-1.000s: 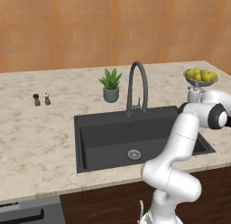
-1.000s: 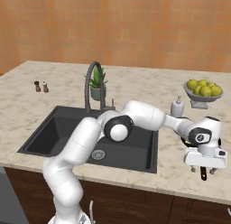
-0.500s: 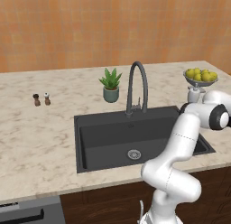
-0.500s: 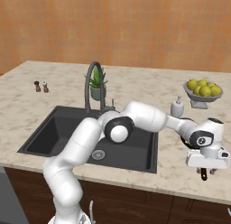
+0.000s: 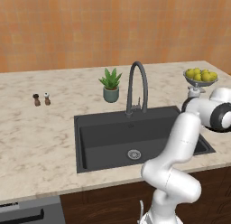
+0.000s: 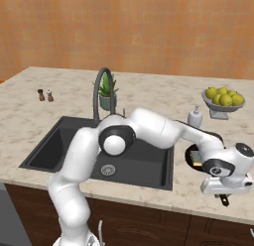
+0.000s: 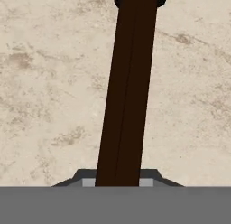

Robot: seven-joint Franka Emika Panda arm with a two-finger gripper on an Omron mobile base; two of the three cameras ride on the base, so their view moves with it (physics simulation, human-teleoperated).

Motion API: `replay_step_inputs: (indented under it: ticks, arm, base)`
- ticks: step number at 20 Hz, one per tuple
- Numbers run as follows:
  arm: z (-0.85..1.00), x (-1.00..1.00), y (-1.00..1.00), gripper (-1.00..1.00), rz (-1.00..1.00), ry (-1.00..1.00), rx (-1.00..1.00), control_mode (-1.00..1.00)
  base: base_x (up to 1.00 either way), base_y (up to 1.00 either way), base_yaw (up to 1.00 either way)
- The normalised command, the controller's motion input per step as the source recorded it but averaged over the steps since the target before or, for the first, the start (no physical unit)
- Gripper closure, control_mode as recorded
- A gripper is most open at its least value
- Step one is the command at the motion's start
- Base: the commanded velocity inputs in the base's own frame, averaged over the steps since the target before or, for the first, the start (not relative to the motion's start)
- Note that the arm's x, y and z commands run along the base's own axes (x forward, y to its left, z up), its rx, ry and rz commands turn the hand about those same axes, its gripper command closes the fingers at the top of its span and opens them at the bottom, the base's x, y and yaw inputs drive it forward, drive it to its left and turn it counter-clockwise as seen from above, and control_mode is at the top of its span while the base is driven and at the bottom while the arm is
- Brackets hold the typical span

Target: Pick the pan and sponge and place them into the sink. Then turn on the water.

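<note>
Looking down the hand view, you're seeing the pan (image 6: 194,154)'s dark handle (image 7: 128,87) running over the counter (image 7: 45,83); the gripper (image 6: 224,187) is sitting low over it, its grip impossible to tell. Crowding close behind are a soap bottle (image 6: 195,117) and fruit bowl (image 6: 222,102), with the sink (image 6: 74,141) lying to the left.

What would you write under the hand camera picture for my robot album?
Looking straight down the gripper at the pan's long dark handle, lying on the speckled beige counter.

Two shakers (image 5: 41,99) — one plant (image 5: 111,84)
</note>
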Motion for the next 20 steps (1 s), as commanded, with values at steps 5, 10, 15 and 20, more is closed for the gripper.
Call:
replay_step_inputs:
  ticks: [5, 10, 15, 20]
  arm:
    - [0.69, -0.27, 0.74, 1.0, 0.11, -0.28, -0.09, -1.0]
    - [0.67, -0.13, 0.91, 1.0, 0.08, -0.15, -0.14, -1.0]
    - [0.5, 0.0, 0.66, 1.0, 0.12, 0.03, -0.12, -1.0]
    - [0.45, 0.14, 0.53, 1.0, 0.17, 0.27, -0.09, -1.0]
  base:
    - [0.0, 0.0, 0.0]
    - [0.0, 0.0, 0.0]
    - [0.0, 0.0, 0.0]
    - [0.0, 0.0, 0.0]
